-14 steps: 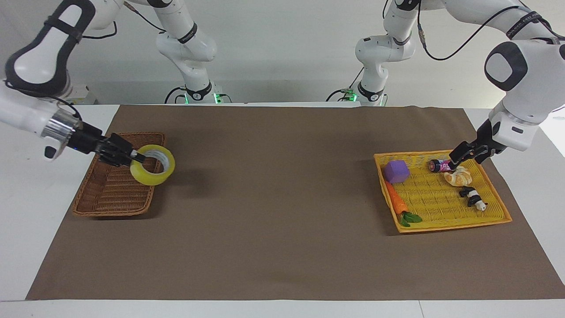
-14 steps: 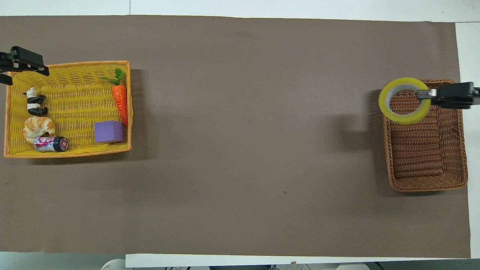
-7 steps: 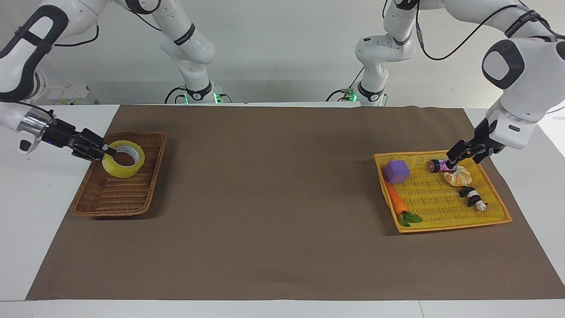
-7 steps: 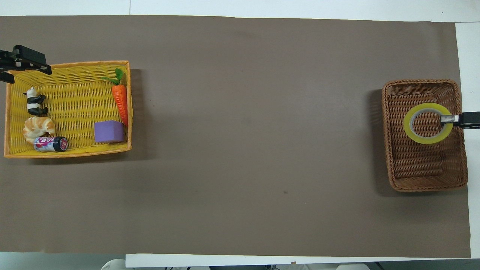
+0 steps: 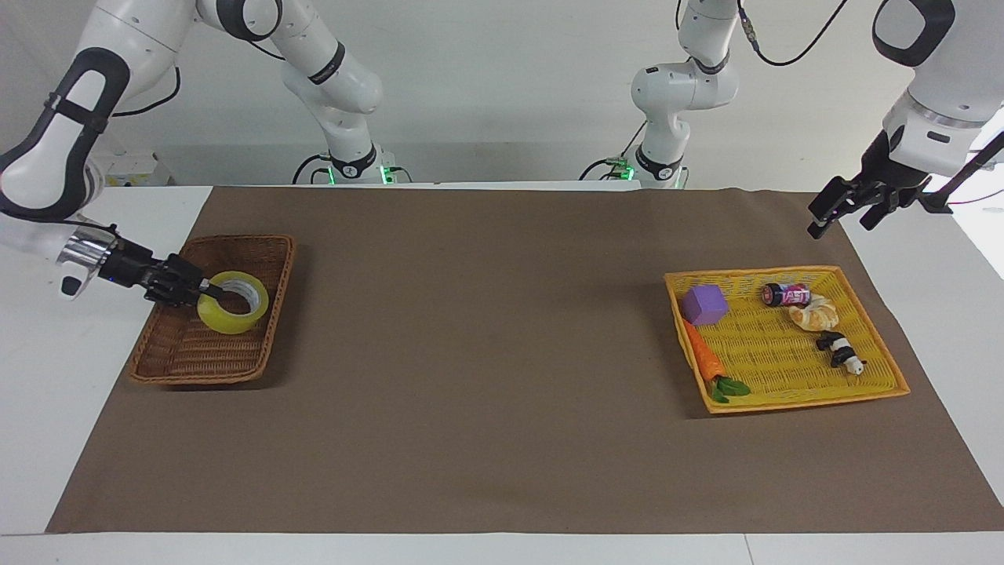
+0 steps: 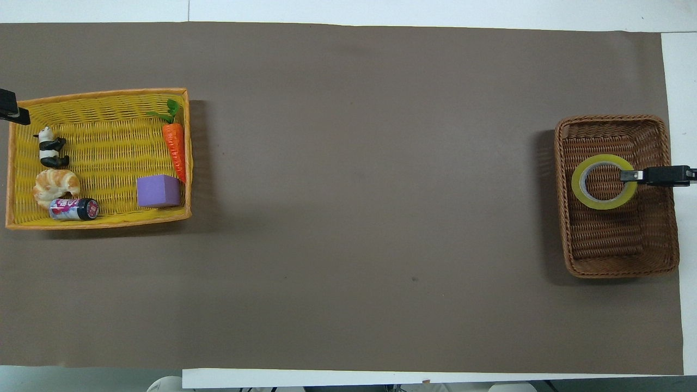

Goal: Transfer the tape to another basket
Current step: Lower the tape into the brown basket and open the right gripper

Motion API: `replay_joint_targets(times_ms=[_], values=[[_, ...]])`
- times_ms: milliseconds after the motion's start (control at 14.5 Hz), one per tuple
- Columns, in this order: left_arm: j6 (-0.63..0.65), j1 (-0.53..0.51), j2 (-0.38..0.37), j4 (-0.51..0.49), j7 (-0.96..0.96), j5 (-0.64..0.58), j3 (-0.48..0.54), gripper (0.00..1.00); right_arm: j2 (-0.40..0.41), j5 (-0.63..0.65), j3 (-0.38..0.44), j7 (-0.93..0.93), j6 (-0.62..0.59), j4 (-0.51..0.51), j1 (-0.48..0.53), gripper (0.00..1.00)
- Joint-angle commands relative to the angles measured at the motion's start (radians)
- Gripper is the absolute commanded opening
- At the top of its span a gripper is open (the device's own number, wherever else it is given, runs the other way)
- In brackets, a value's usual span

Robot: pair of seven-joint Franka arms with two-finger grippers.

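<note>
In the facing view, the right claw (image 5: 205, 292) grips the tape (image 5: 233, 302) by its wall, over the brown basket (image 5: 259, 357), while the left claw (image 5: 841, 210) hangs open above the worktop (image 5: 502, 439). Overhead, the tape (image 6: 603, 182) hangs over mid-basket (image 6: 621, 267), the right claw (image 6: 627, 176) pinching its rim.

Tape (image 5: 233, 312) translucent yellow, grey-white core; wicker basket (image 5: 182, 357) dark brown weave; flat basket (image 5: 792, 392) bright yellow; cube (image 5: 704, 304) purple; carrot (image 5: 703, 360) orange.

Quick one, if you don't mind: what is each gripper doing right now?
Left gripper: open, holding nothing, up over the table near the yellow basket.
Right gripper: shut on the tape, over the brown basket.
</note>
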State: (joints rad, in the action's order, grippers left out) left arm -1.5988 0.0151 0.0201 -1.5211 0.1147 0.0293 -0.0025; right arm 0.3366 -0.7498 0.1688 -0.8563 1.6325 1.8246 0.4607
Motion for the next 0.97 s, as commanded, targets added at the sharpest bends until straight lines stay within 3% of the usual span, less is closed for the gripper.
replay_joint_targets(times_ms=[0, 484, 553, 622, 761, 899], values=[[0.023, 0.009, 0.014, 0.021, 0.002, -0.022, 0.004, 1.00, -0.025, 0.021, -0.005, -0.043, 0.027, 0.044, 0.009, 0.00], [0.011, 0.010, 0.012, -0.010, 0.000, -0.028, -0.008, 1.00, -0.036, 0.059, -0.005, -0.060, 0.052, 0.087, 0.007, 0.00], [0.007, 0.006, 0.012, -0.010, 0.002, -0.028, -0.004, 1.00, -0.036, 0.064, -0.005, -0.061, 0.059, 0.087, 0.007, 0.06], [0.019, 0.005, 0.009, -0.011, 0.003, -0.028, -0.001, 1.00, -0.036, 0.066, -0.005, -0.061, 0.069, 0.087, 0.006, 0.28], [0.019, 0.006, 0.008, -0.024, 0.003, -0.028, -0.001, 1.00, -0.036, 0.067, -0.005, -0.063, 0.093, 0.085, -0.002, 1.00], [0.019, 0.009, 0.004, -0.025, 0.003, -0.028, -0.001, 1.00, -0.034, 0.084, -0.005, -0.072, 0.130, 0.075, -0.005, 1.00]])
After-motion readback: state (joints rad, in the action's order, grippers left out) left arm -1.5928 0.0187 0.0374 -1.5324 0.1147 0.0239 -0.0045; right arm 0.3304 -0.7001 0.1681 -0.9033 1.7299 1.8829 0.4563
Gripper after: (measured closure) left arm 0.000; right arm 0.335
